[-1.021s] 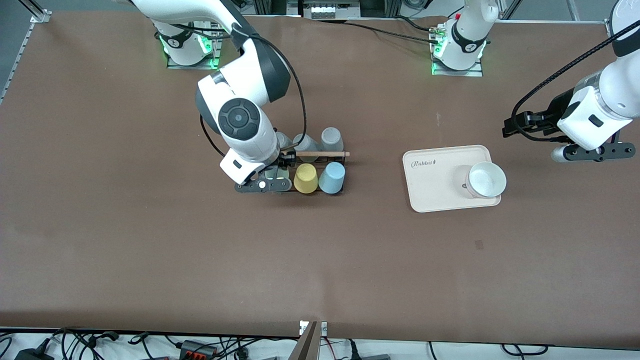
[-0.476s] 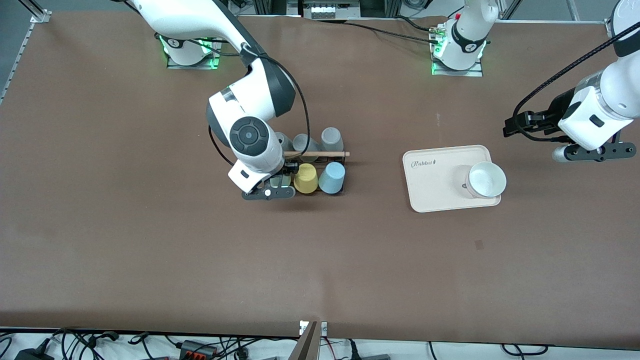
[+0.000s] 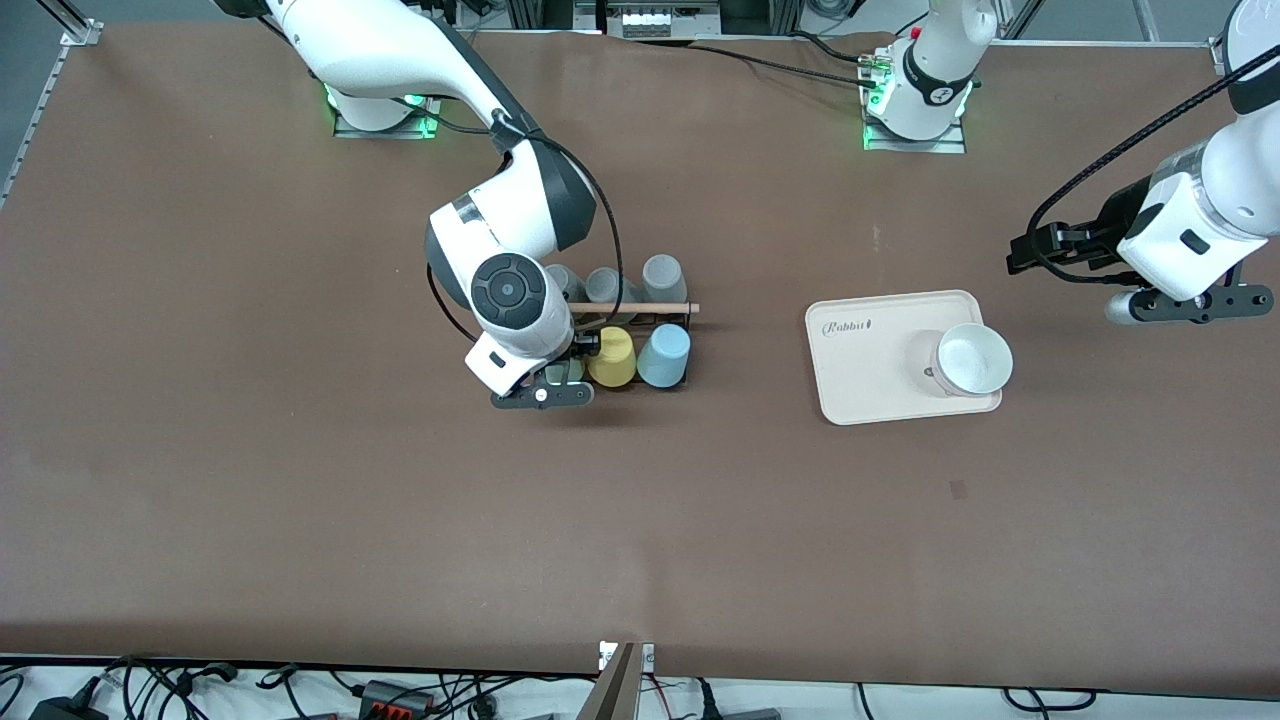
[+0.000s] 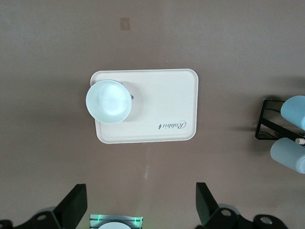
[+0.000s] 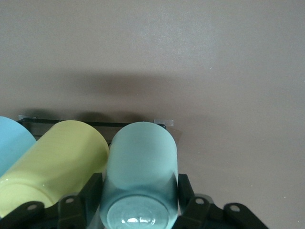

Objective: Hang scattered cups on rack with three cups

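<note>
My right gripper (image 3: pixel 541 388) is shut on the pale mint green cup (image 5: pixel 141 157), with a finger (image 5: pixel 88 194) on each side. It holds the cup at the rack's (image 3: pixel 640 322) end toward the right arm, beside the yellow cup (image 3: pixel 611 356). In the front view only a sliver of the mint cup (image 3: pixel 566 371) shows under the wrist. The light blue cup (image 3: pixel 664 355) sits on the rack beside the yellow one. The rack's black wire also shows in the right wrist view (image 5: pixel 95 123). My left gripper (image 3: pixel 1186 305) is open and empty, waiting over the table by the left arm's end.
Three grey cups (image 3: pixel 663 274) stand in the rack's row farther from the front camera, past the wooden rod (image 3: pixel 632 308). A beige tray (image 3: pixel 865 375) holds a white cup (image 3: pixel 972 359), also in the left wrist view (image 4: pixel 108 101).
My right gripper has moved with the mint cup along the rack's end, lower in the front view and slightly toward the yellow cup. The left arm has not moved.
</note>
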### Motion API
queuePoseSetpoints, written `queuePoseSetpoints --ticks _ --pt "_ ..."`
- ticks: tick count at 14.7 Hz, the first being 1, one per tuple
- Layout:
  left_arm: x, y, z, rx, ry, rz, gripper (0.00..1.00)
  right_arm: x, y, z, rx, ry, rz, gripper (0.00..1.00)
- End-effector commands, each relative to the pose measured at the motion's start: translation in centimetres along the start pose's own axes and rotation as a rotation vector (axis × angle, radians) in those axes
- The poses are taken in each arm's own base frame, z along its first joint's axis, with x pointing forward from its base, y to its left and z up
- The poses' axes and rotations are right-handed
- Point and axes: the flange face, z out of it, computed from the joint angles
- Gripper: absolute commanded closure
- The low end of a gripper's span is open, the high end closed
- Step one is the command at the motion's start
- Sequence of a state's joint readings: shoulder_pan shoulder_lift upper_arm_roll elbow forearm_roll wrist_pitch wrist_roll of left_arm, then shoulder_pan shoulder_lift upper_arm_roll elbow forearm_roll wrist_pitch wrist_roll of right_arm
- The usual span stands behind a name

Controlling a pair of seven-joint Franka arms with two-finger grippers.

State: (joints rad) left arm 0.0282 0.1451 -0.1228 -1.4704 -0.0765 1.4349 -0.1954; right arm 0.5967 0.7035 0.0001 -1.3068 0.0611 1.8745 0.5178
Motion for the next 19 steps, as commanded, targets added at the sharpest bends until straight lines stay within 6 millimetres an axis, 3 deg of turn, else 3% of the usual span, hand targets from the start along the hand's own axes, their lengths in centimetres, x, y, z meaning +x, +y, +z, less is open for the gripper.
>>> queuePoseSetpoints --ticks 1,3,6,7,11,13,15,17,19 --pt "-0.9 -0.3 -0.3 -0.015 -0.001 -0.004 0.00 0.1 -0.2 -1.6 0.017 0.009 0.014 0.00" --pt "-0.9 -0.3 -0.3 -0.015 -0.001 -0.004 0.00 0.6 0.7 -2.2 0.020 0.010 0.027 0.00" --pt "-0.9 -0.3 -0.4 -0.015 -0.001 -0.004 0.00 1.3 2.8 -5.6 0.016 0.034 0.047 0.00" --pt "-0.9 -0.4 -0.4 -0.015 -0.001 -0.005 0.00 2.0 5.1 -8.2 0.023 0.048 0.073 0.00" --pt "-0.9 -0.4 -0.4 -0.015 -0.001 -0.005 0.00 3.5 13.3 -14.2 0.052 0.083 0.165 0.00" --pt "-0.9 -0.4 -0.4 -0.016 0.000 -0.005 0.00 4.0 18.1 -16.0 0.067 0.075 0.218 0.00" --pt "-0.9 -0.3 -0.4 -0.016 0.002 -0.004 0.00 3.6 20.0 -17.5 0.057 0.079 0.188 0.00" --pt "-0.9 -0.4 -0.4 -0.016 0.000 -0.005 0.00 3.9 24.1 -19.2 0.075 0.098 0.225 0.00" --pt "-0.9 -0.4 -0.4 -0.016 0.000 -0.005 0.00 3.6 26.0 -20.5 0.078 0.119 0.228 0.00"
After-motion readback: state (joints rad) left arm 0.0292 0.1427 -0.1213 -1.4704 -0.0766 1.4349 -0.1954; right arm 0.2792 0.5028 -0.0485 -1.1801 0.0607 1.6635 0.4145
